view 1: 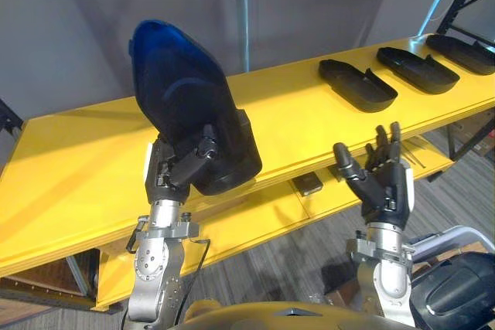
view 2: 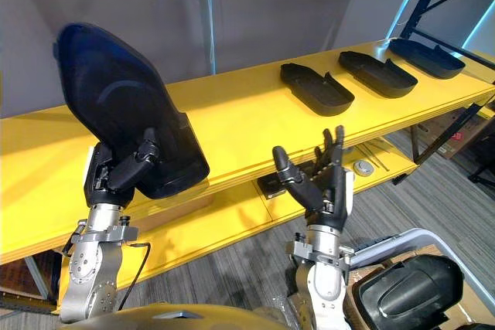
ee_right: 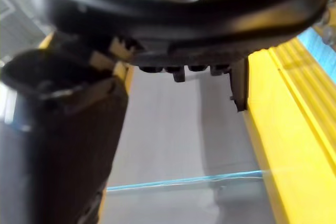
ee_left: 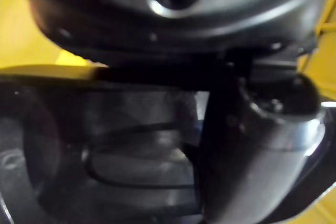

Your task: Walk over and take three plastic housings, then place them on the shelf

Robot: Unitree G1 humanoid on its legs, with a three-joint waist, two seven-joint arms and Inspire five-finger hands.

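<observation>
1. Gripping the housing [view 1: 182, 90], my left hand [view 1: 179, 166] has fingers and thumb curled round its lower end. The housing stands nearly upright, left of centre in the frame, with its top leaning toward the upper left.
2. Location: the housing is raised in front of the yellow shelf [view 1: 69, 168], not laid on it. A row of housings [view 1: 418, 69] already lies flat on the shelf at the upper right.
3. Step in hand, as I judge it: placing the housing on the shelf.
4. Tip the housing from upright to flat before lowering, so that its broad side meets the board rather than one edge.
5. Aim for the bare board left of the row, well apart from the nearest one and back from the front edge.
6. Loosen my fingers only once the housing sits settled.
7. Left arm pose: the forearm rises from the lower left, with the hand directly above it.
8. My right hand [view 1: 384, 179] stands at the lower right, fingers straight and pointing up, holding nothing. It is free to steady the housing if needed.
</observation>
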